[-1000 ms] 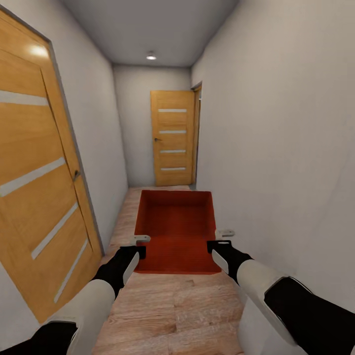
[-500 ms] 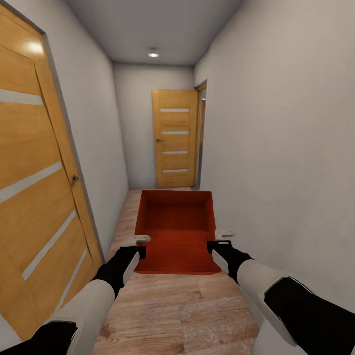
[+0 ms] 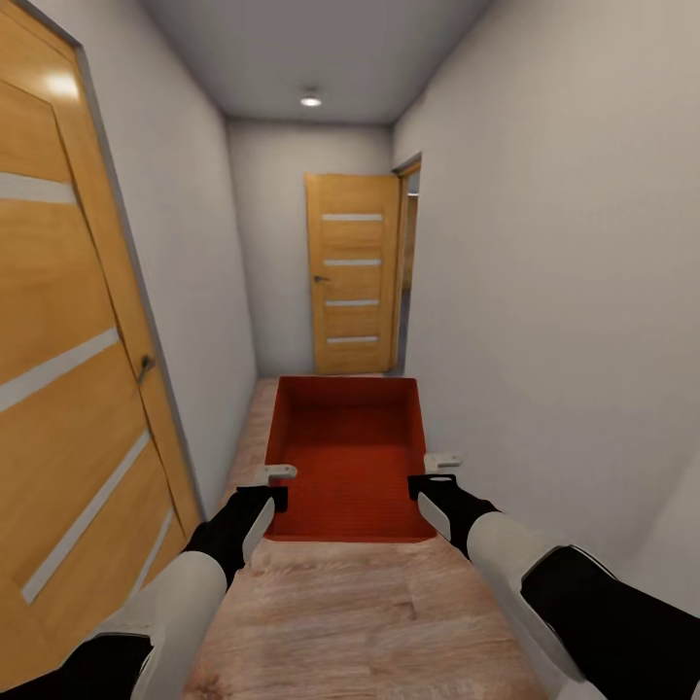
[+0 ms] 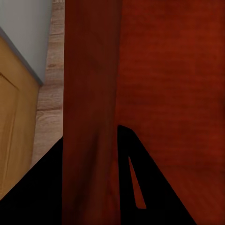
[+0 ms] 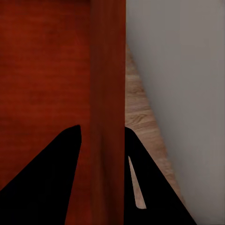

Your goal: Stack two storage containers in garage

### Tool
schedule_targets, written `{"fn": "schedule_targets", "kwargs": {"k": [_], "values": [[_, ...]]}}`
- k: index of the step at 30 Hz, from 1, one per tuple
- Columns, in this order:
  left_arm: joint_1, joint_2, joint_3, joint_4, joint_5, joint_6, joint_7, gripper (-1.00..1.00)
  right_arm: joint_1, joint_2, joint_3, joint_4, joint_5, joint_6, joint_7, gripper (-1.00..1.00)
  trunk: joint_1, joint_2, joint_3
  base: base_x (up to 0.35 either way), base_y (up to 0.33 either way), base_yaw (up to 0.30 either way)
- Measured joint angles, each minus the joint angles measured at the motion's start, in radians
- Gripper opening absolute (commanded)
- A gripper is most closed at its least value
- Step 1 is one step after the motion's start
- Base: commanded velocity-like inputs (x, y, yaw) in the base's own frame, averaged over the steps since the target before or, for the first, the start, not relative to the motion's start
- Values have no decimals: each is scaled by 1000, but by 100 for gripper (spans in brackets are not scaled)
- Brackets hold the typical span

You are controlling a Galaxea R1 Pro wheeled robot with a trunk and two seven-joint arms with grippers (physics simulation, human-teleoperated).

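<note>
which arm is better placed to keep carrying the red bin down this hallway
Neither alone: left gripper clamps the storage container by its left wall, right gripper its right wall. Both should hold.

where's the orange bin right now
In the head view the bin is held out ahead of the robot, centred in a narrow hallway, with the left gripper on its left wall and the right gripper on its right wall.
</note>
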Motion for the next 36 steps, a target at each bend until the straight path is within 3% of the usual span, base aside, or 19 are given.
{"fn": "schedule_targets", "kwargs": {"k": [27,36], "values": [[0,1,1,2,3,-1,-1,-100,0,0,2,0,0,2,0,-100,0,0,0,322,1,0],[0,1,4,2,-1,0,-4,-100,0,1,0,0,1,3,1,-100,0,0,0,322,0,136]]}}
